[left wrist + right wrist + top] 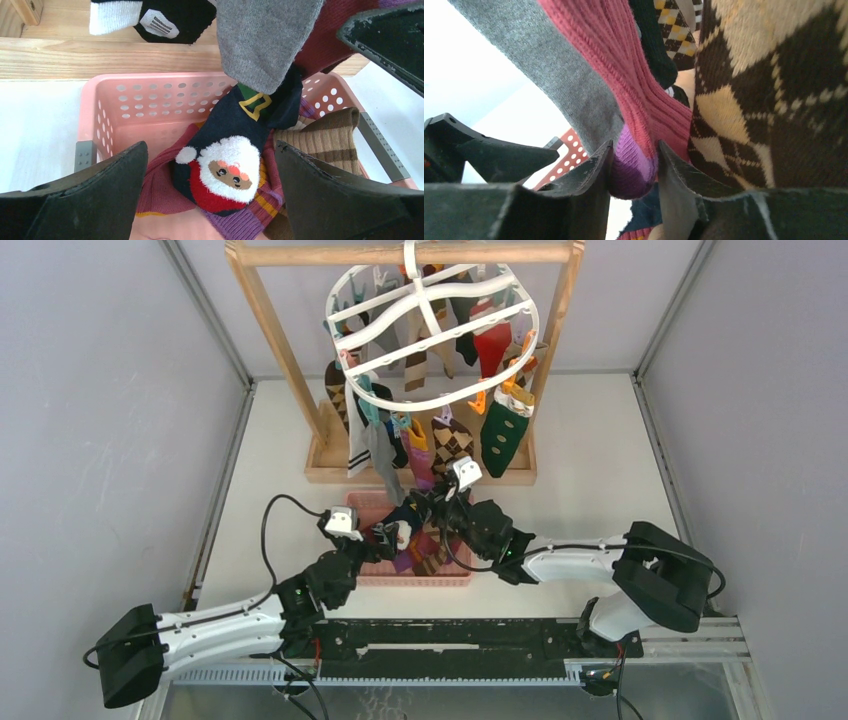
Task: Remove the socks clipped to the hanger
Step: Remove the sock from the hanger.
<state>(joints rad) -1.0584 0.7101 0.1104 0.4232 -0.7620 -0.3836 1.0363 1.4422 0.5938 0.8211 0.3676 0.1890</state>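
White table (600, 440), left gripper (210, 150) wide, right gripper (634, 147) closing on pink sock (629, 90) (purple toe).

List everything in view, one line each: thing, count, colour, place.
hanger: one, white, hooked on the wooden frame's top bar
wooden frame: one, light wood, far side of the table
clips: several, orange and teal, under the hanger ring
hanging socks: many, mixed patterns, clipped to the hanger; exact count unclear
pink sock: one, pink with purple toe, hanging
basket: one, pink, perforated, in front of the frame
Santa sock: one, navy, on top in the basket
brown striped sock: one, in the basket beside it
table: one, white
left fingers: open, above the basket
right fingers: closing on the pink sock's toe
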